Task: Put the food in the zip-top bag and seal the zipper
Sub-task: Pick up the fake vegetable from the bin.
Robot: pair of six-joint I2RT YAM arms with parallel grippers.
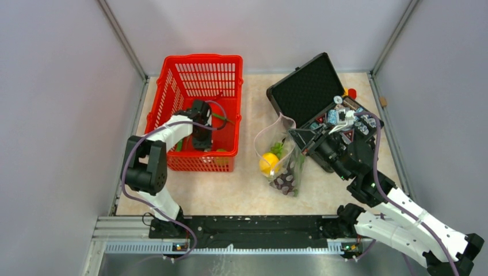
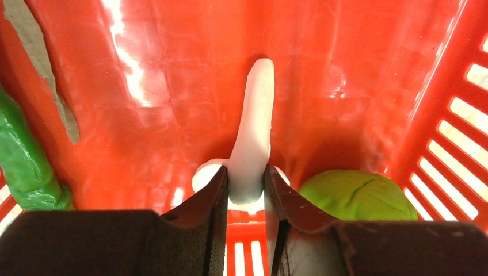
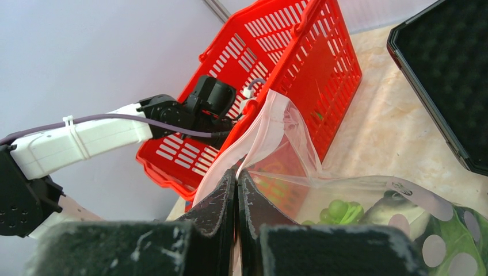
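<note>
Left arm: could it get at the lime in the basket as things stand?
Likely yes, but not yet: the lime lies uncovered right beside the left gripper, whose jaws are pinching a pale toy piece.

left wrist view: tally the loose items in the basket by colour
green: 2, pepper and lime
white: 1, long pale piece
grey-brown: 1, long piece
total: 4
</note>
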